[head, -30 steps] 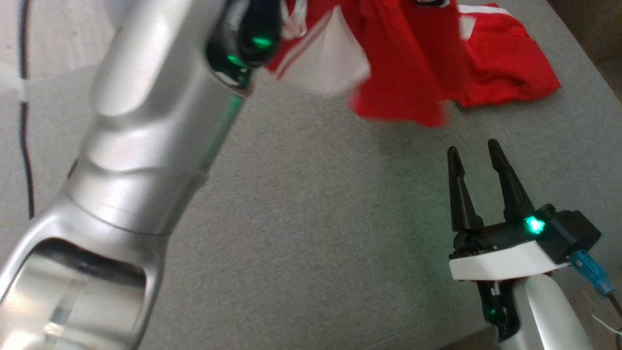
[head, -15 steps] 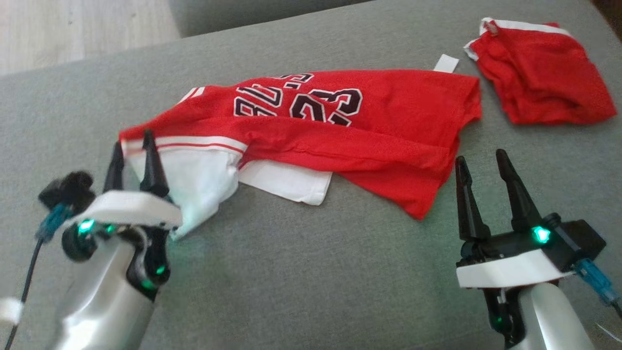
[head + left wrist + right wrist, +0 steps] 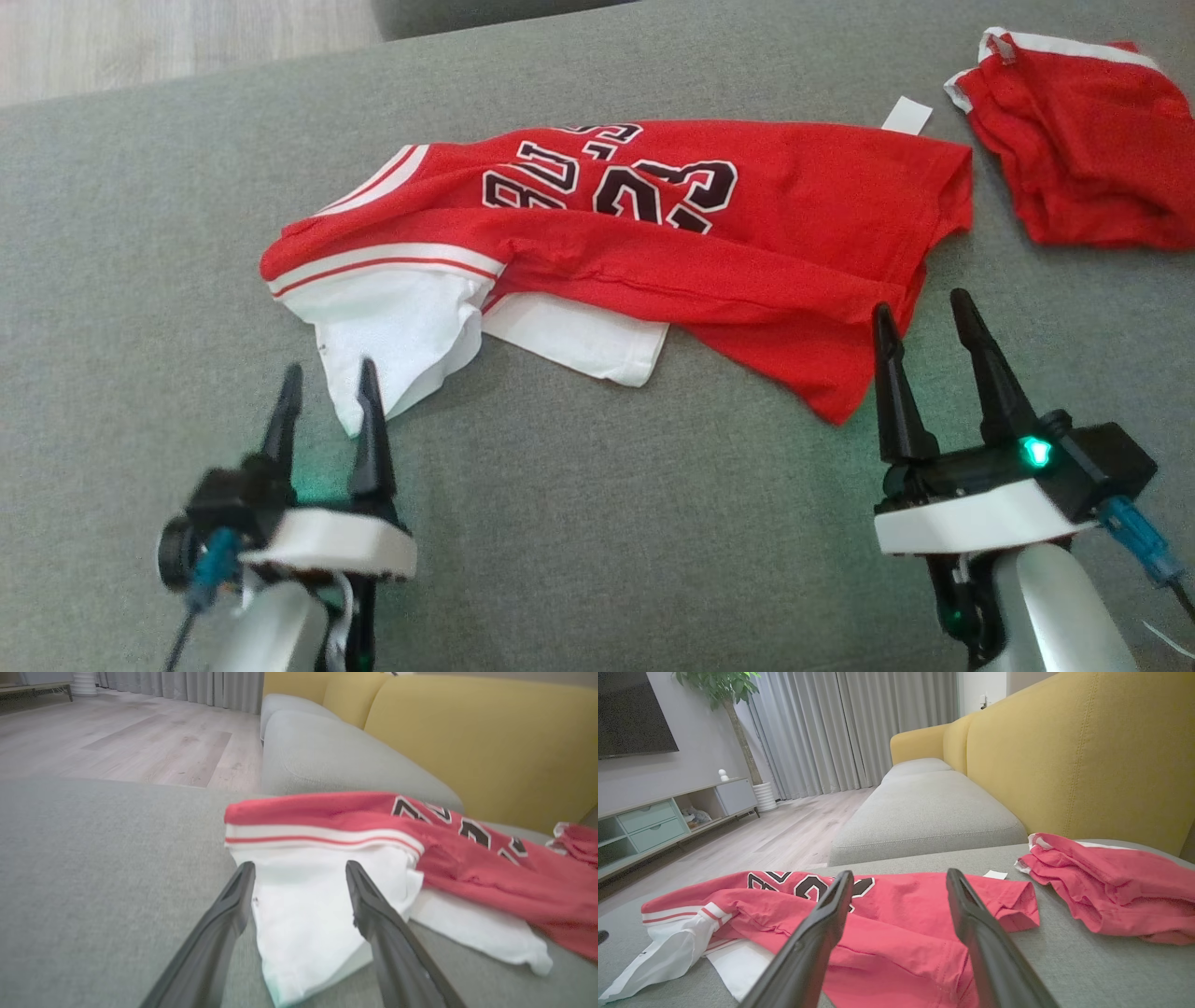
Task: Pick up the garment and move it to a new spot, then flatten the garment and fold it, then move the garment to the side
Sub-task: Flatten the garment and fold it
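Evidently the mid-frame jersey (image 3: 766, 215) looks limp (bunch-prone); pinch its white corner (image 3: 373, 392). Left gripper (image 3: 330, 367) and right gripper (image 3: 920, 301) gape, empty.

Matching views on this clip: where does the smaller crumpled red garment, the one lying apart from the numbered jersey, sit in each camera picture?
Head view: the smaller red garment is in the top right corner, right of the jersey.
Left wrist view: the garment is a sliver at the right edge, mid-height.
Right wrist view: the garment lies right of centre, below the yellow backrest.
Shared landmark: the jersey's black numerals.
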`<state>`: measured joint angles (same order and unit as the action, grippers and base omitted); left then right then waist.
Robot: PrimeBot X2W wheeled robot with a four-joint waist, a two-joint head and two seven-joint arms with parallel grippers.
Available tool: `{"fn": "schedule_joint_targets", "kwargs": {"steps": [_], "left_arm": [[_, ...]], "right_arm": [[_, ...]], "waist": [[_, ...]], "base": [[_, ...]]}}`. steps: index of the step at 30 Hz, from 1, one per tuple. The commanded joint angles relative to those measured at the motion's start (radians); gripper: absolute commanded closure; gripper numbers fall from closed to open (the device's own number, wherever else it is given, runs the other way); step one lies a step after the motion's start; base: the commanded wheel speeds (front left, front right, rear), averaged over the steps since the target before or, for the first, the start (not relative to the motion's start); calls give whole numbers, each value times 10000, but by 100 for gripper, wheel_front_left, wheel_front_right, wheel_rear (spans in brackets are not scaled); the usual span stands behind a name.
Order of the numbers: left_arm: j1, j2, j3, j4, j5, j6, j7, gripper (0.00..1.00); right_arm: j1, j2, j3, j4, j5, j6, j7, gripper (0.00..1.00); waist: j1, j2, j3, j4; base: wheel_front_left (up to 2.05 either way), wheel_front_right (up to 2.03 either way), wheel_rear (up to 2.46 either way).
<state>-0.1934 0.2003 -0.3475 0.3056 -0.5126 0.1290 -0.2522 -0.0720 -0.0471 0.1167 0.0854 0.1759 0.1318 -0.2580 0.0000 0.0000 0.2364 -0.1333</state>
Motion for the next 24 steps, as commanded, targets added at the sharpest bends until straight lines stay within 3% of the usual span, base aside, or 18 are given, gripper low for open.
{"fn": "schedule_joint_targets", "kwargs": {"steps": [1,6,12,13,14,15,17,19,20,23,24], "left_arm": [[-99,99,258,-176,279,176,-93,0],[148,-73,142,809,542,408,-88,0],[-97,-122,-36,1827,420,51,-8,0],[-143,-126,-44,1937,420,41,-11,12],[-181,-138,-42,2025,414,31,-16,48],[-210,-155,-40,2103,398,10,-21,58],[-264,-183,-29,2217,386,-28,-35,67],[-322,-169,-54,2286,461,-45,-50,69],[-349,-153,-70,2320,510,-45,-56,74],[-460,-90,-63,2403,626,-74,-72,100],[-495,-55,-71,2398,700,-83,-78,100]], "right_arm": [[-256,-31,260,-266,10,-11,-38,0],[-262,-31,341,-235,93,-11,-38,0],[-269,-31,339,-189,122,-11,-38,0],[-263,-31,321,-192,119,-11,-38,0],[-252,-31,303,-192,110,-11,-38,0],[-237,-31,286,-185,98,-11,-38,0],[-207,-31,261,-169,72,-11,-38,0],[-177,-31,246,-147,49,-11,-38,0],[-165,-31,240,-135,45,-11,-38,0],[-154,-31,235,-109,45,-11,-38,0],[-150,-31,233,-106,42,-11,-38,0]], "waist": [[0,0,30,-30],[0,0,57,-113],[0,0,45,-225],[0,0,44,-234],[0,0,40,-240],[0,0,31,-241],[0,0,16,-233],[0,0,-8,-220],[0,0,-24,-215],[0,0,-68,-207],[0,0,-82,-199]], "base": [[0,0,0],[0,0,0],[0,0,0],[0,0,0],[0,0,0],[0,0,0],[0,0,0],[0,0,0],[0,0,0],[0,0,0],[0,0,0]]}}
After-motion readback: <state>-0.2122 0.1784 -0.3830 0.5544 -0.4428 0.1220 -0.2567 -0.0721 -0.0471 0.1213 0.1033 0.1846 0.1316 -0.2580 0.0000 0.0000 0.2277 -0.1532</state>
